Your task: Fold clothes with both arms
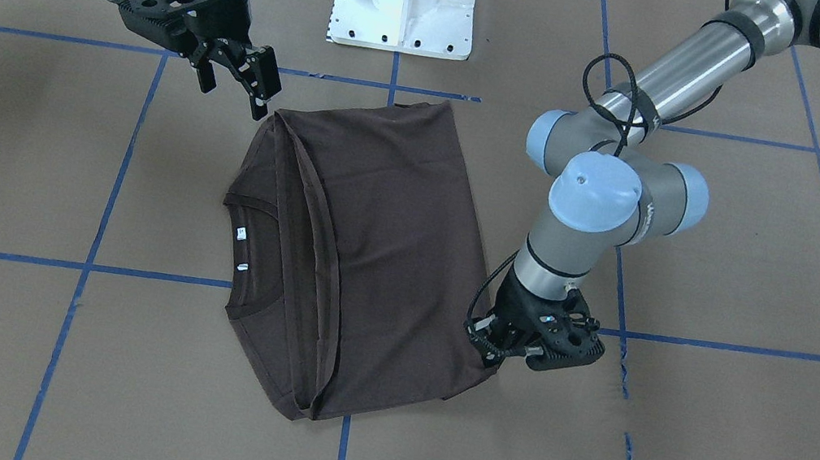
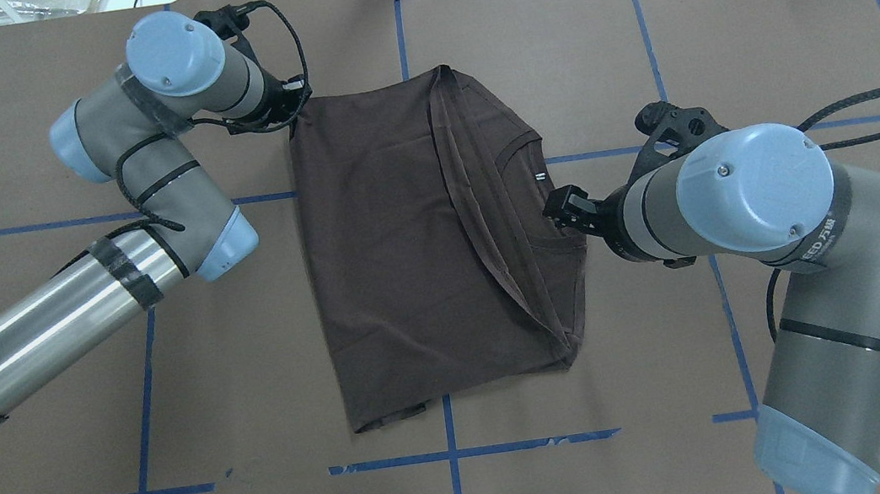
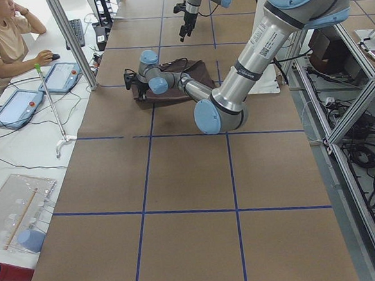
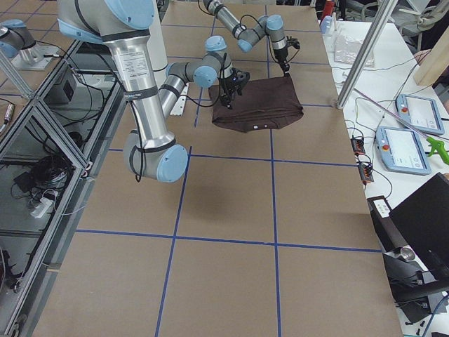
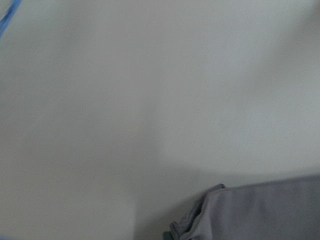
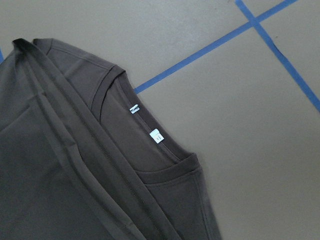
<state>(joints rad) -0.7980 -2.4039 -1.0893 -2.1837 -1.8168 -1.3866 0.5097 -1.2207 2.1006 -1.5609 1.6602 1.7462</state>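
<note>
The dark brown short-sleeved T-shirt [image 1: 381, 258] lies in the middle of the brown paper-covered table [image 1: 743, 258], already doubled over, so I judge one fold finished and another due. My right gripper [image 1: 235, 77] hangs spread and empty above one corner. The left gripper [image 1: 502, 350] sits low at the opposite corner, and it pinches cloth; next, the right one needs a firm corner grip.

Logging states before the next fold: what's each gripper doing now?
Left gripper: at the dark brown T-shirt's corner; pinching the cloth.
Right gripper: open, empty.
</note>
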